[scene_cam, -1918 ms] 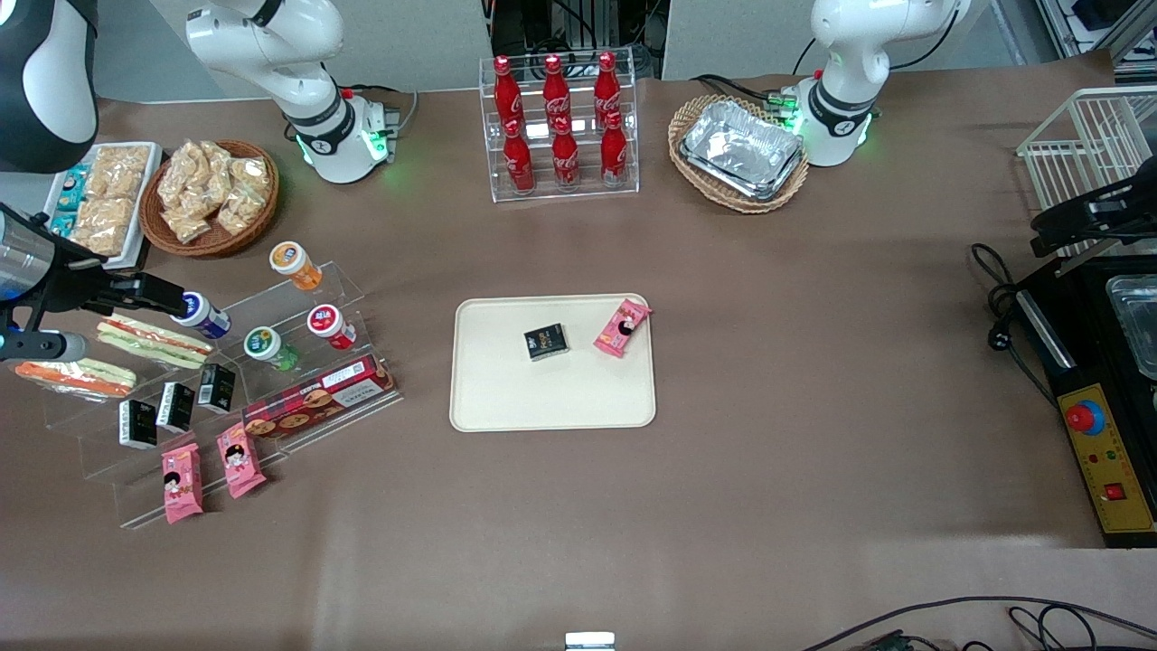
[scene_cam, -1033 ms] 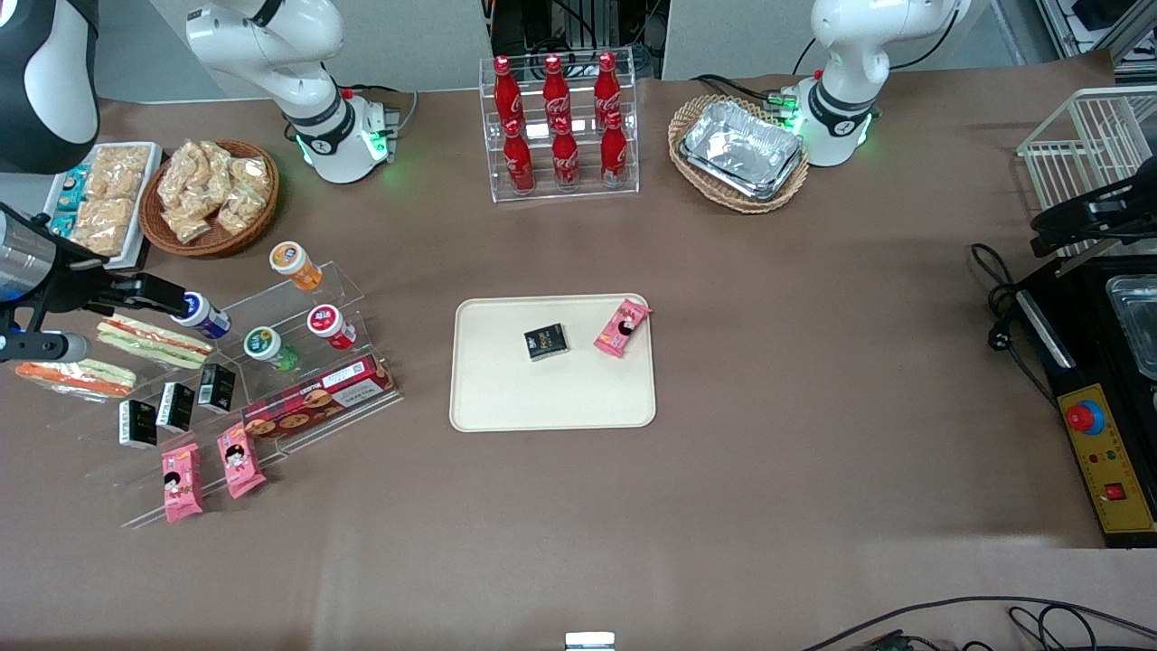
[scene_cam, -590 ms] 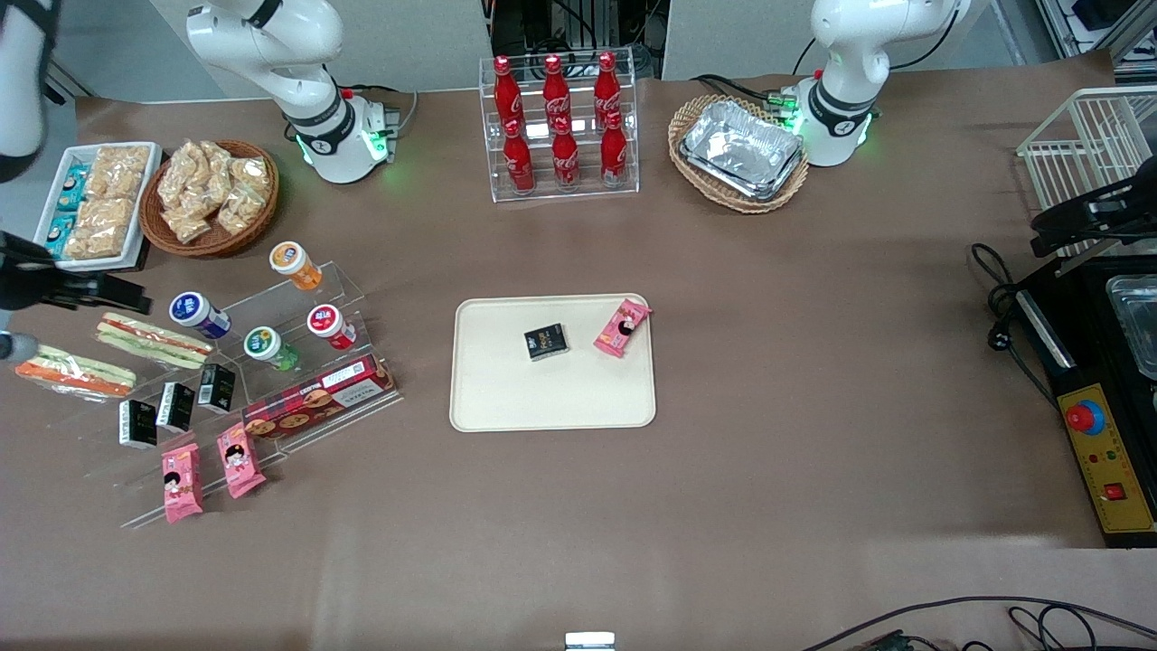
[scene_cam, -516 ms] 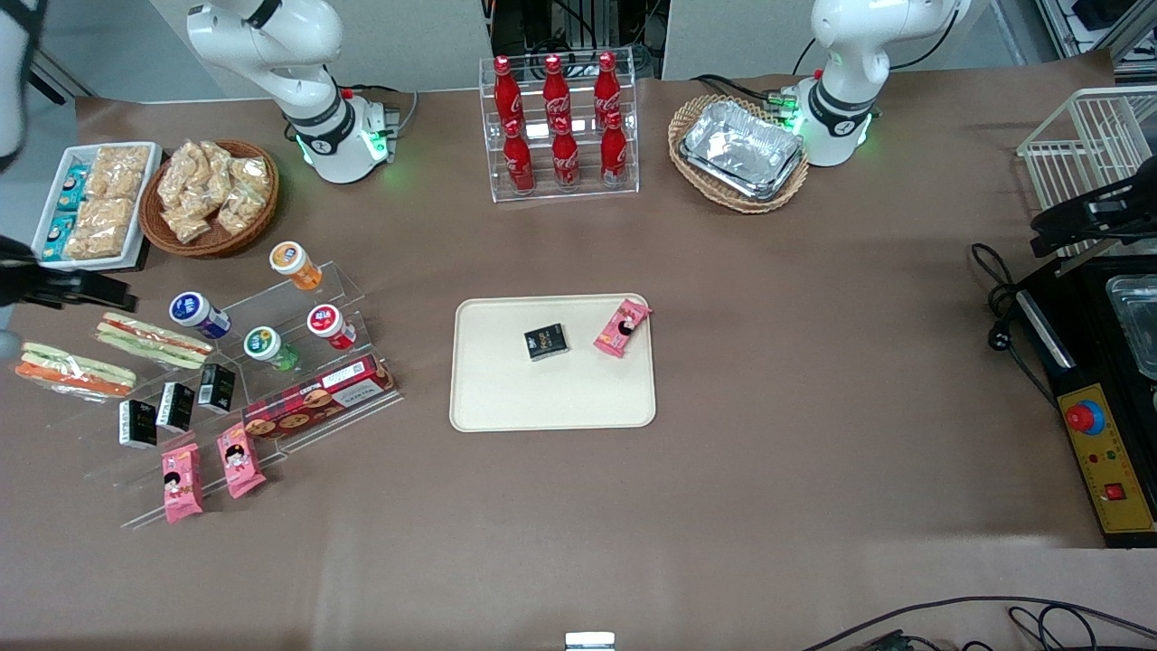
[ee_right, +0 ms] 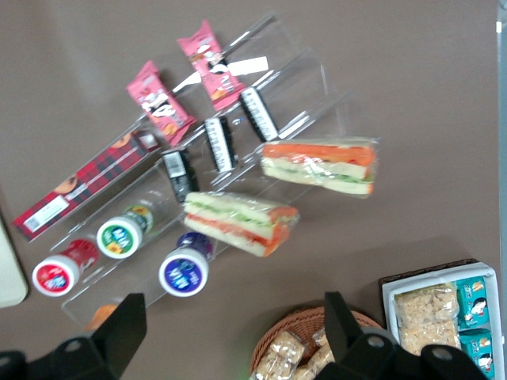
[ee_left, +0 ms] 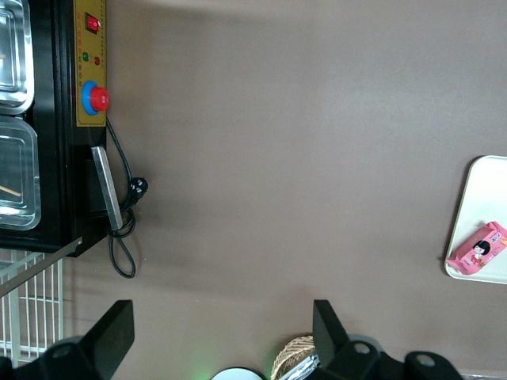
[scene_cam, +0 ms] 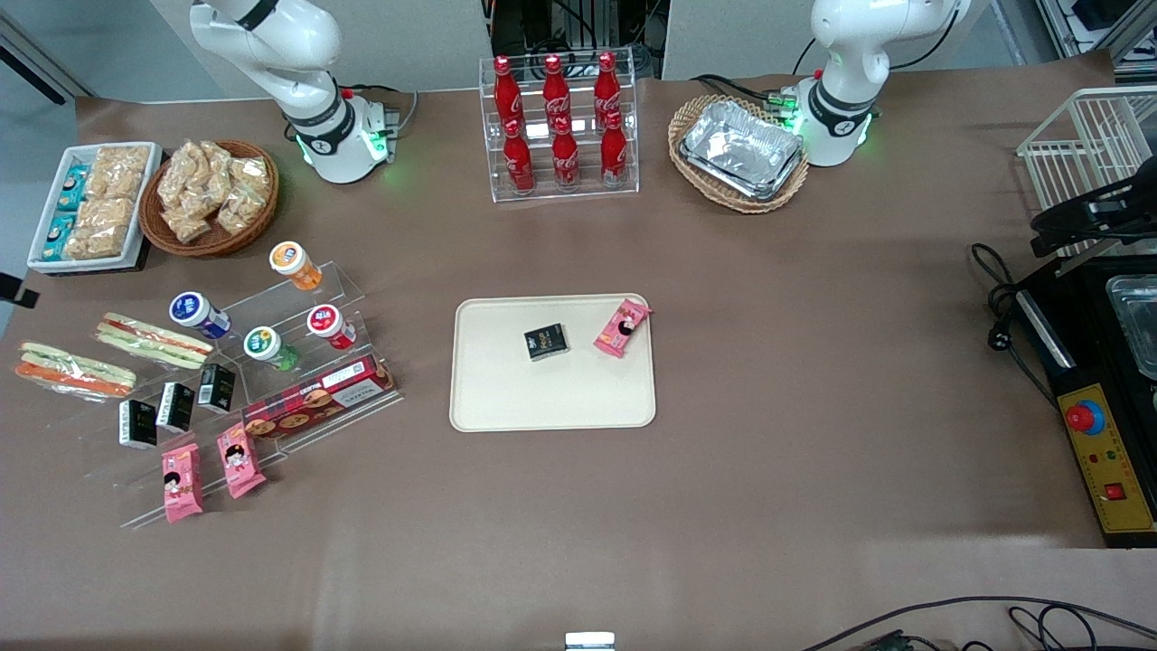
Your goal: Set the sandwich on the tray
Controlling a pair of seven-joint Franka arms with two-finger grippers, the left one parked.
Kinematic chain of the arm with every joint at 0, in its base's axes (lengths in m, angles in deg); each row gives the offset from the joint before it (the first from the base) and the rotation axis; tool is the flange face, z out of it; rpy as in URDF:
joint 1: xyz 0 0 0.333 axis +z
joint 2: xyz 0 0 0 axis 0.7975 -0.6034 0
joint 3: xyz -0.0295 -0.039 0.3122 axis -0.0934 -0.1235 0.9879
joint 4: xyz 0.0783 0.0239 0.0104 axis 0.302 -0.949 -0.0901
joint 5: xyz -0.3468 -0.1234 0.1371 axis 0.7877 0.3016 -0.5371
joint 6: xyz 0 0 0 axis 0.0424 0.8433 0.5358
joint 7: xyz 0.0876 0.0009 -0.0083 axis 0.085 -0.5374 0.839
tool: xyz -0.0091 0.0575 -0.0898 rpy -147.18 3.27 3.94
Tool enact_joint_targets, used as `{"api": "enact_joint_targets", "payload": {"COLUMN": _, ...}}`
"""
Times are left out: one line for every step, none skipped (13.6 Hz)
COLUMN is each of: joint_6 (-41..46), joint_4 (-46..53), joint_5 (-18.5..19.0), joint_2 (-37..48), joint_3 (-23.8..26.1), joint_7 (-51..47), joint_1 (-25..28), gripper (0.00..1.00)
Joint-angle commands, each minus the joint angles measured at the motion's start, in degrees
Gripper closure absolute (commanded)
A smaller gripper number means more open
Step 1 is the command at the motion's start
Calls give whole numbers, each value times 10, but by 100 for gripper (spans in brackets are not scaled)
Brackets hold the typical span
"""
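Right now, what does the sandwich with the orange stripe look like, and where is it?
The sandwich is a long wedge in clear, shiny wrap: pale bread, a bright orange filling stripe and a pale green layer. It lies flat on the clear stepped display stand, toward the working arm's end of the table, beside a red-striped sandwich. Nothing holds it; the gripper hangs open above, not touching it.

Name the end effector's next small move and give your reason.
Probably keep moving level, further out past the front view's left edge: the end effector has been moving that way, open and empty, and the sandwich lies untouched, far from the cream rectangular plastic tray.
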Motion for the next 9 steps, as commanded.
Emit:
{"api": "enact_joint_targets", "payload": {"joint_6": -30, "joint_4": -2, "joint_5": -5, "joint_2": -14, "joint_3": 5, "joint_7": -10, "joint_1": -45, "gripper": 0}}
{"api": "enact_joint_targets", "payload": {"joint_6": -37, "joint_4": -2, "joint_5": -2, "joint_2": -17, "joint_3": 5, "joint_7": 3, "joint_1": -54, "gripper": 0}}
{"api": "enact_joint_targets", "payload": {"joint_6": -42, "joint_4": -2, "joint_5": -2, "joint_2": -24, "joint_3": 5, "joint_7": 50, "joint_1": -60, "gripper": 0}}
{"api": "enact_joint_targets", "payload": {"joint_6": -53, "joint_4": -2, "joint_5": -5, "joint_2": -30, "joint_3": 5, "joint_7": 118, "joint_1": -61, "gripper": 0}}
{"api": "enact_joint_targets", "payload": {"joint_6": -63, "joint_4": -2, "joint_5": -6, "joint_2": -37, "joint_3": 6, "joint_7": 193, "joint_1": -60, "gripper": 0}}
{"api": "enact_joint_targets", "payload": {"joint_6": -72, "joint_4": -2, "joint_5": -8, "joint_2": -45, "joint_3": 6, "joint_7": 258, "joint_1": -61, "gripper": 0}}
{"api": "enact_joint_targets", "payload": {"joint_6": -76, "joint_4": -3, "joint_5": -25, "joint_2": -51, "joint_3": 6, "joint_7": 314, "joint_1": -61, "gripper": 0}}
{"api": "enact_joint_targets", "payload": {"joint_6": -77, "joint_4": -3, "joint_5": -44, "joint_2": -61, "joint_3": 5, "joint_7": 367, "joint_1": -68, "gripper": 0}}
{"api": "enact_joint_targets", "payload": {"joint_6": -79, "joint_4": -3, "joint_5": -59, "joint_2": -72, "joint_3": 6, "joint_7": 424, "joint_1": -82, "gripper": 0}}
